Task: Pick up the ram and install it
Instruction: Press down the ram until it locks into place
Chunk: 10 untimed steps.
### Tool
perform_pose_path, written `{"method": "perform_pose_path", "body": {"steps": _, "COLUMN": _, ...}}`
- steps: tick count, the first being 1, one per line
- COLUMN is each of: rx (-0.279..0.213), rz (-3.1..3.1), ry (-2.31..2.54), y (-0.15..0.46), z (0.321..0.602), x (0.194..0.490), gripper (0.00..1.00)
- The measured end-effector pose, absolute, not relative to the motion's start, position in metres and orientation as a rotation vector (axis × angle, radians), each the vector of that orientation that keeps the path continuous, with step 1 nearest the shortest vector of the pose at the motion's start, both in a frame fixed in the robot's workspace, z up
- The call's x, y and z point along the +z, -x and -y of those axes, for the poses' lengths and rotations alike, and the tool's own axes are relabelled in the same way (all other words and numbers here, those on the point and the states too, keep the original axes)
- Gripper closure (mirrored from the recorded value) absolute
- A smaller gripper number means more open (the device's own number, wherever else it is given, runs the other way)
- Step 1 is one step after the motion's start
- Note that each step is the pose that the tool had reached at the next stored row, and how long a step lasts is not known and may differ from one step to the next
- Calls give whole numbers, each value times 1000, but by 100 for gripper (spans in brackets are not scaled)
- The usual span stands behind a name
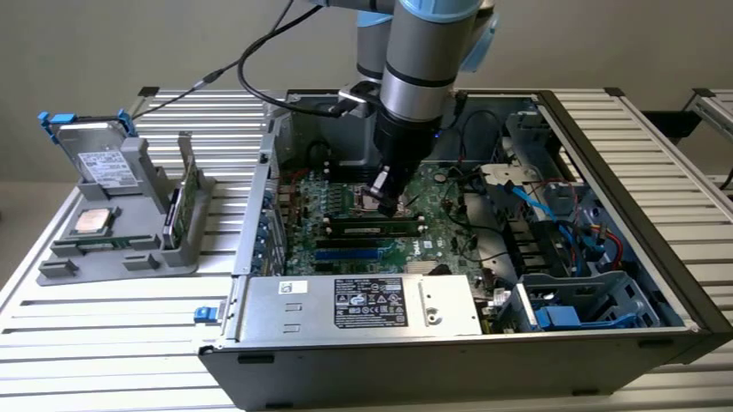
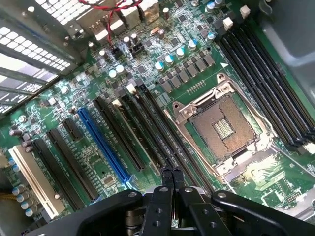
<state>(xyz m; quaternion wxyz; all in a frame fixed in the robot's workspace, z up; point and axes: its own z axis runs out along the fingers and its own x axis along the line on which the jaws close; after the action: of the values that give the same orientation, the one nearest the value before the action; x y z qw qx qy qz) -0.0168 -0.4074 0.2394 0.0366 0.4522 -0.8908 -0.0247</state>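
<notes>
One closed, empty gripper (image 2: pixel 172 173) hovers above the motherboard (image 2: pixel 103 167), near the seated ram (image 1: pixel 372 227); labels unreadable.

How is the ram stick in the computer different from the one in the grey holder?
The ram in the computer sits slotted into the motherboard inside the case; the ram in the grey holder stands outside the case, at the exterior view's left. The shut end effector hangs right over the ram in the computer, far from the ram in the grey holder. Both are long, thin sticks.
</notes>
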Motion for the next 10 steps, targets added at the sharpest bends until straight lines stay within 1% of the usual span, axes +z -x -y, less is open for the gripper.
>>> {"method": "perform_pose_path", "body": {"steps": 10, "rx": -85, "rz": 2838, "ry": -1174, "y": 17, "z": 407, "x": 234, "gripper": 90}}
